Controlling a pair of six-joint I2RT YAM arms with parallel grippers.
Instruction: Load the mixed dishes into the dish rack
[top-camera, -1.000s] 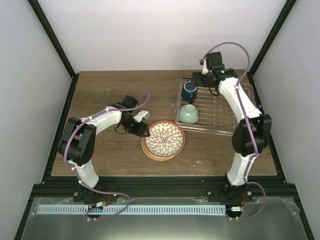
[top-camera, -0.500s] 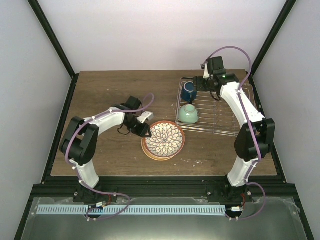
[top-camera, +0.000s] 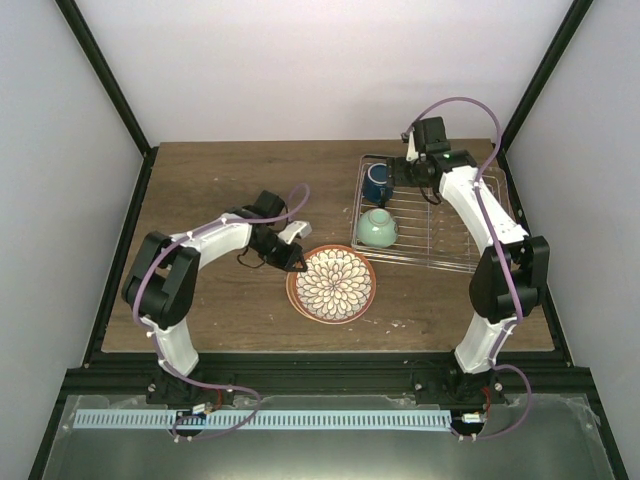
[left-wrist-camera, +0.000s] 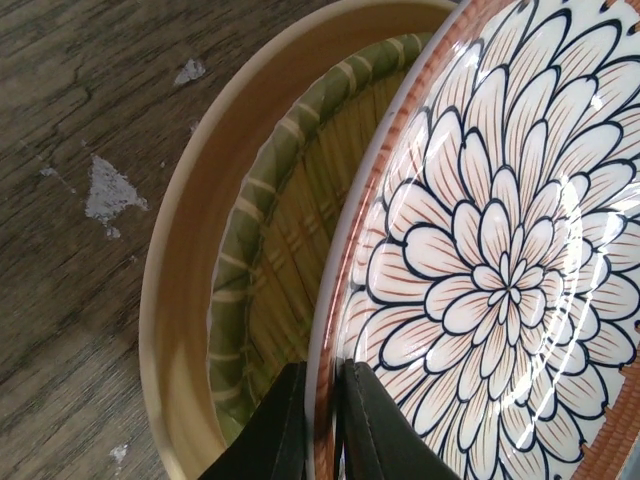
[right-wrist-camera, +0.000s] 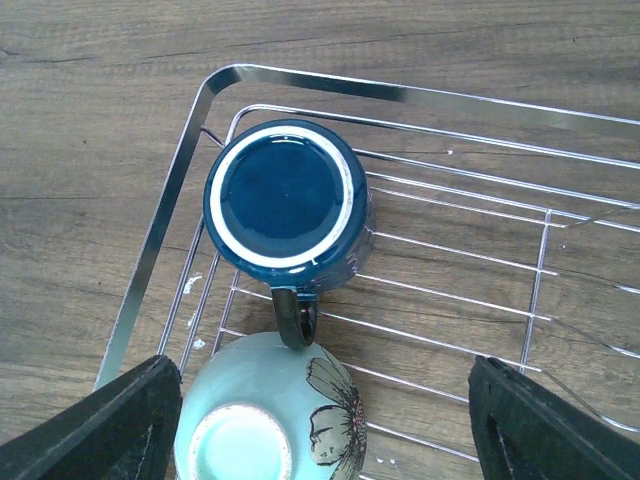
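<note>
My left gripper (top-camera: 297, 262) (left-wrist-camera: 322, 425) is shut on the left rim of the white flower-petal plate (top-camera: 333, 284) (left-wrist-camera: 490, 280), one finger on each face. That rim is tipped up off the stacked plate below (left-wrist-camera: 265, 270), which shows a green band inside a tan rim (top-camera: 292, 292). The wire dish rack (top-camera: 440, 232) (right-wrist-camera: 160, 250) lies at the right. The dark blue mug (top-camera: 378, 183) (right-wrist-camera: 285, 205) and the mint-green bowl (top-camera: 378, 228) (right-wrist-camera: 265, 420) sit upside down in the rack's left end. My right gripper (top-camera: 403, 172) (right-wrist-camera: 325, 400) hovers open above them, holding nothing.
The wooden table (top-camera: 220, 190) has bare room to the left and rear of the plates. The rack's right half (top-camera: 470, 215) holds nothing. Black frame posts (top-camera: 110, 90) run along both sides.
My left gripper has closed on the flower plate's rim, and the plate has shifted slightly right with its left edge raised. The right arm has drawn back a little over the rack.
</note>
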